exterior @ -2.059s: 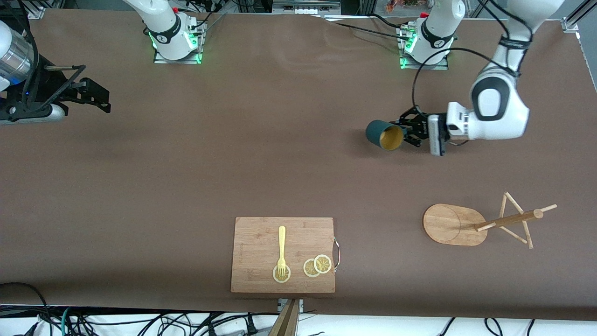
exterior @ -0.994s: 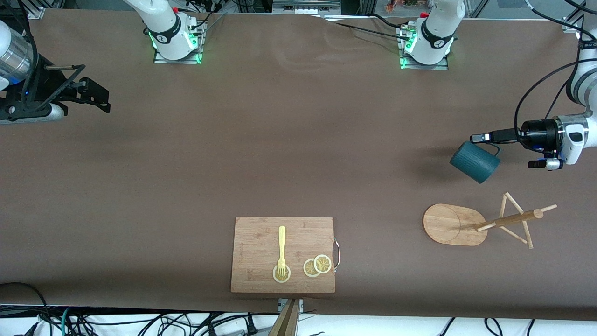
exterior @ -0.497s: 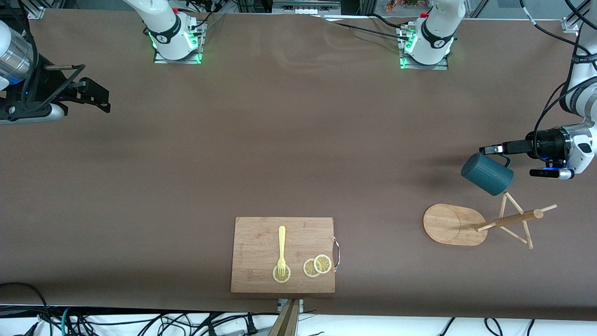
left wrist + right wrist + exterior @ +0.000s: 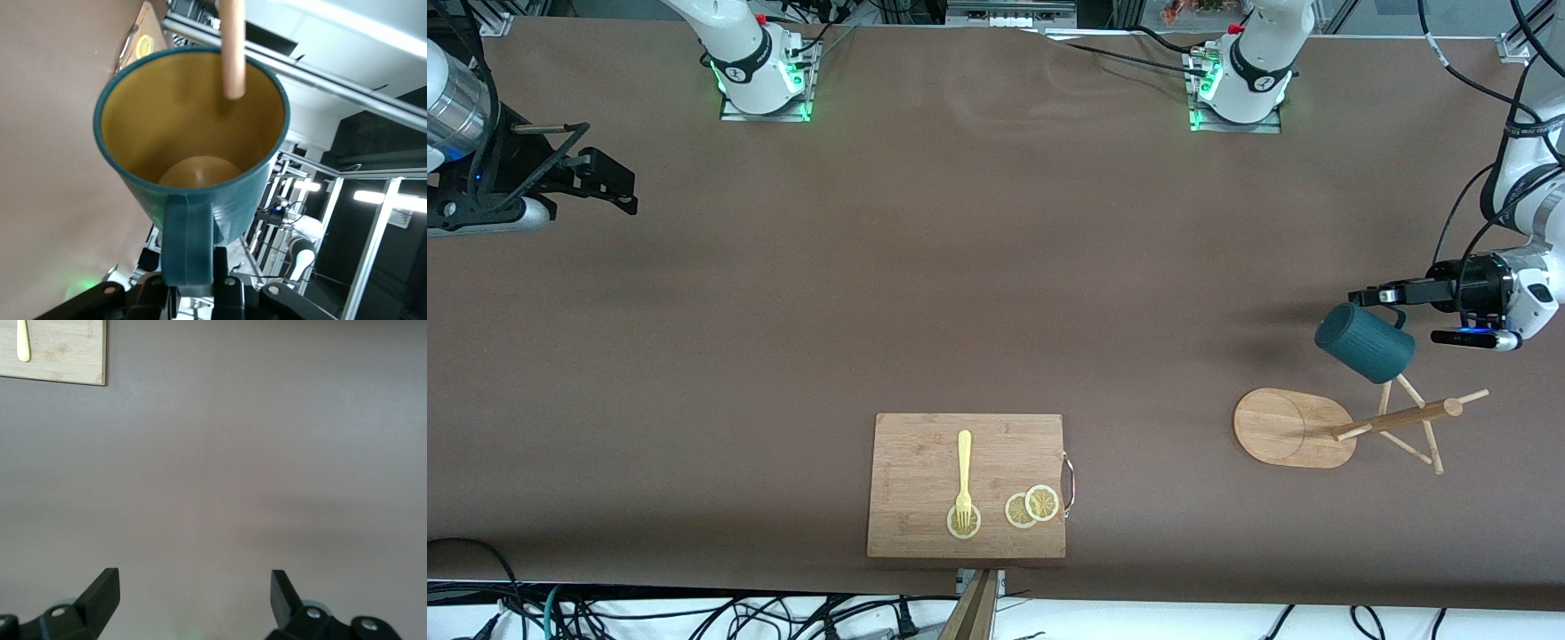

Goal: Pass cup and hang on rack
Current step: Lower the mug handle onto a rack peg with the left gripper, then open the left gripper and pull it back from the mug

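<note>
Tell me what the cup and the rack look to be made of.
Cup: probably glazed ceramic or enamelled metal, hard to say which; ribbed dark teal outside, smooth mustard-yellow inside with a soft sheen.
Rack: light unpainted wood, perhaps bamboo; grain shows on the oval base, matte finish, with thin dowel pegs.

cup (image 4: 1365,342): dark teal ribbed mug, mustard-yellow inside, tilted in the air, gripped by its teal handle in the clamped left hand (image 4: 1371,294), mouth toward a peg tip | rack (image 4: 1352,428): light wooden mug tree, oval flat base, central pole, thin angled pegs, standing at the left arm's end of the surface
</note>
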